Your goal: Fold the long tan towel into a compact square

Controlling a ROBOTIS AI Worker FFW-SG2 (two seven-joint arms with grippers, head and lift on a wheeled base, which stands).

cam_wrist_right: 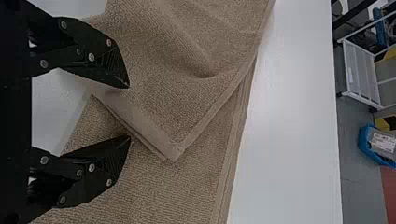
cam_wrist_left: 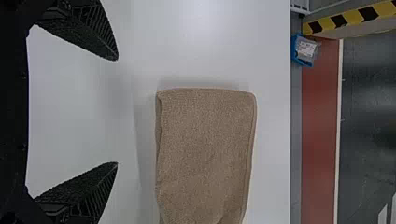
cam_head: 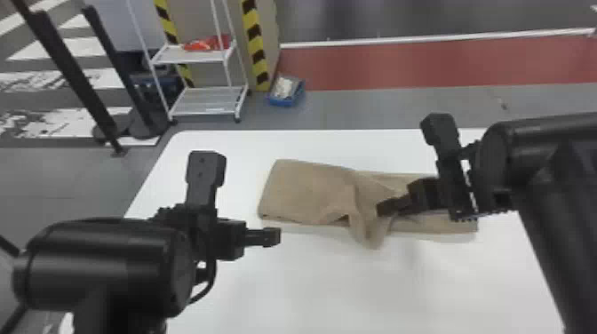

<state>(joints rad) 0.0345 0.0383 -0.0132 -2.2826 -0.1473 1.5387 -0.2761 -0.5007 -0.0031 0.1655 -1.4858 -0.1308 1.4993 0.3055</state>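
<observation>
Seemingly, the right gripper (cam_wrist_right: pixel 129 112) sits low over the towel (cam_head: pixel 306 191) to manage its loose upper layer; its fingers are apart, with the layer's edge between them, not pinched. The left gripper (cam_wrist_left: pixel 116 112), also spread wide, hangs just beside the towel's left end, probably leaving that neat fold alone while the rumpled middle gets straightened. The towel lies flat on the white surface (cam_head: pixel 399 284), its long axis running left to right across the robot's front, the smooth folded end pointing left, the lower layer reaching right, and a crumpled flap pointing towards the robot.
</observation>
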